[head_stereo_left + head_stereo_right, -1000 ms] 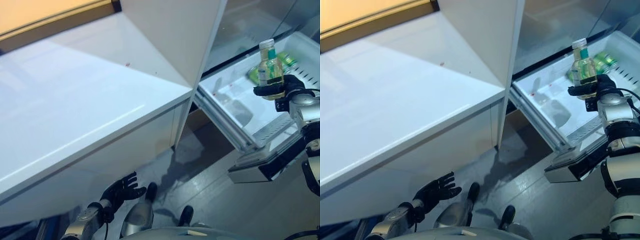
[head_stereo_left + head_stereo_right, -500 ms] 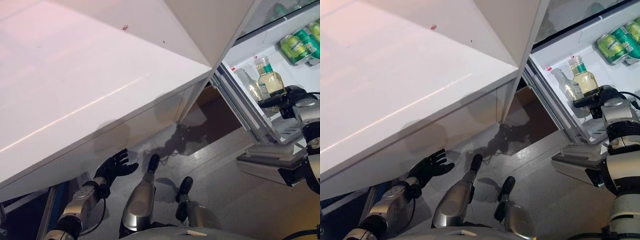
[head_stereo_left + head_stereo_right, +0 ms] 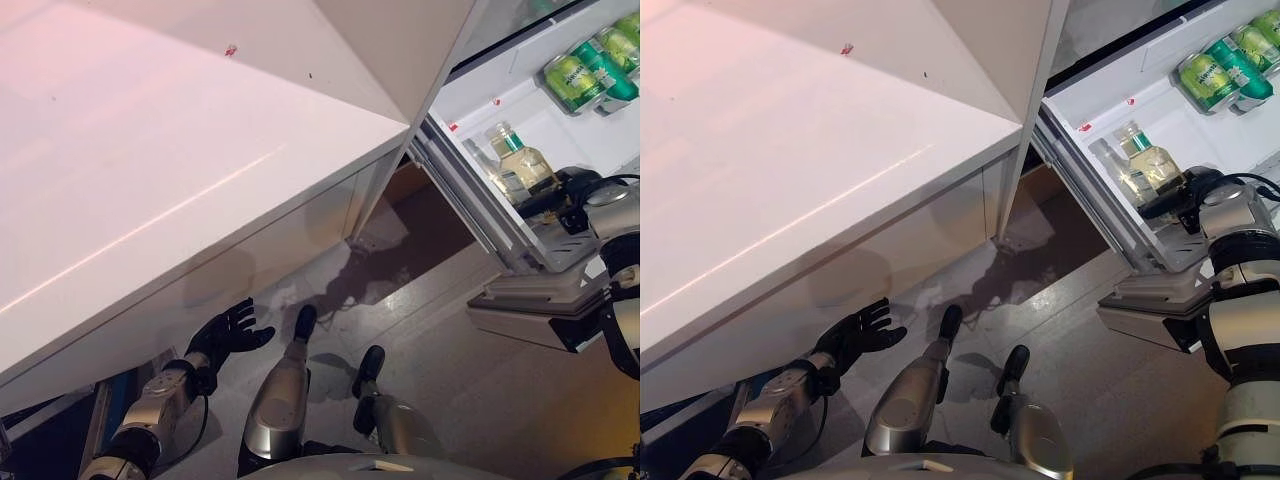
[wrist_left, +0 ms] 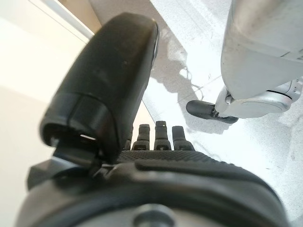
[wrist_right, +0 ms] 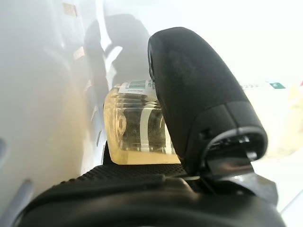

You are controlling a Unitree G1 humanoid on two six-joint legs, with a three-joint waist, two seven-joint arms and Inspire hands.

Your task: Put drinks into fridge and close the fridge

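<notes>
Right eye view: right robot hand [image 3: 1200, 205] grips a bottle [image 3: 1145, 160] of yellow drink inside the open fridge drawer [image 3: 1110, 215], near its front edge; lower it onto its side before releasing; left robot hand [image 3: 855, 335] hangs spread, empty

Right robot hand [image 3: 565, 192] gripping pale-yellow drink bottle [image 3: 518, 168] inside white fridge drawer [image 3: 560, 120]; green cans [image 3: 583, 72] at drawer rear; left robot hand [image 3: 228, 335] spread, low by floor.
</notes>
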